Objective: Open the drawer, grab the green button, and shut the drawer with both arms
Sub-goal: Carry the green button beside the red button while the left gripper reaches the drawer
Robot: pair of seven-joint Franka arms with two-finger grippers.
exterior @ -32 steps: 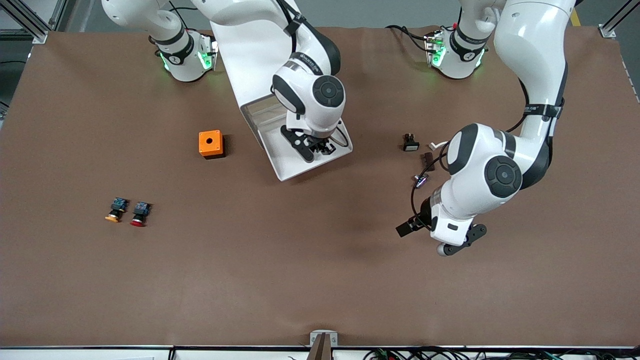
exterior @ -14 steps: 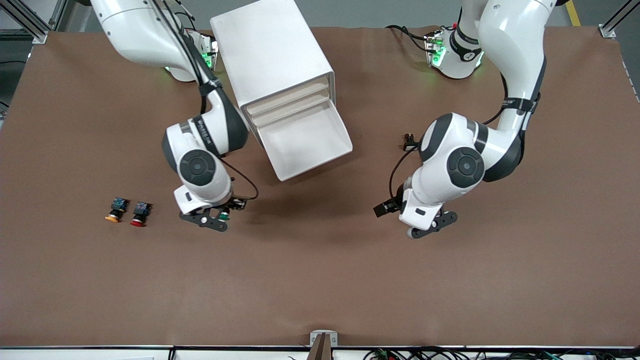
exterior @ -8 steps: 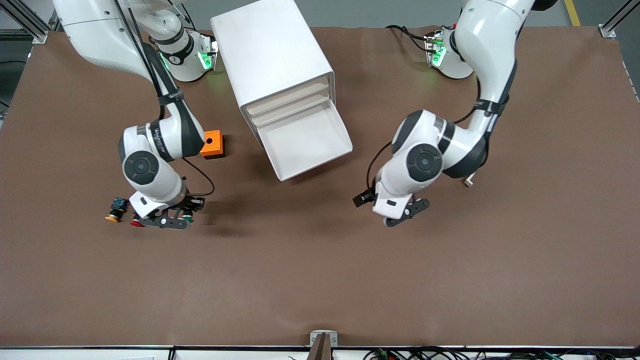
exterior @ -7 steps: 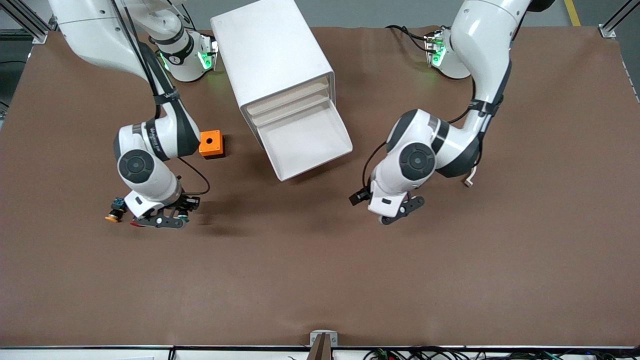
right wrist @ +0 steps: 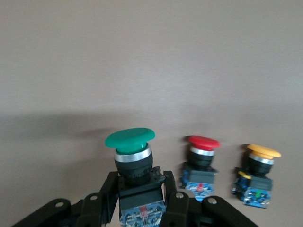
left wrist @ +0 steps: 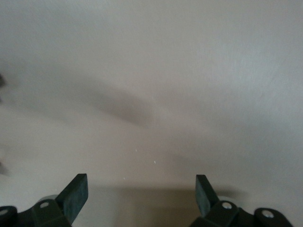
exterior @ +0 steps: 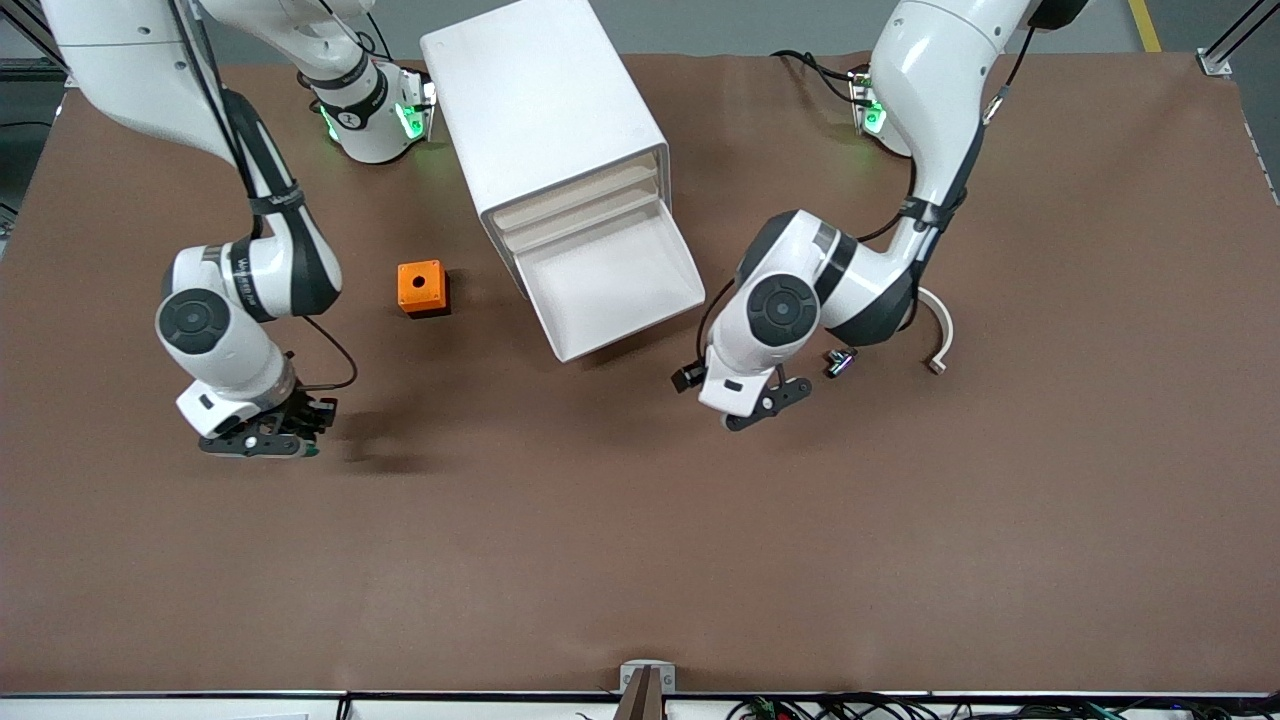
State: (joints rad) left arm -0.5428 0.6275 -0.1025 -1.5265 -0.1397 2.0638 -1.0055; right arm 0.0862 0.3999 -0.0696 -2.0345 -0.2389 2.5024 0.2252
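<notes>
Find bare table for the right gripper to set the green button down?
Bare mat runs along the table's near edge, nearer the camera than both grippers. Crowded: right gripper holds the green button beside the red button and orange button; open drawer mid-table.

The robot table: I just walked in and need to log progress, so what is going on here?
The right gripper holds the green-capped button by its body, over the table beside the red-capped button and the orange-capped button. The drawer of the white cabinet stands pulled out, with nothing visible inside. The left gripper, open and empty, hangs over the table near the drawer's front. An orange box sits beside the cabinet.
</notes>
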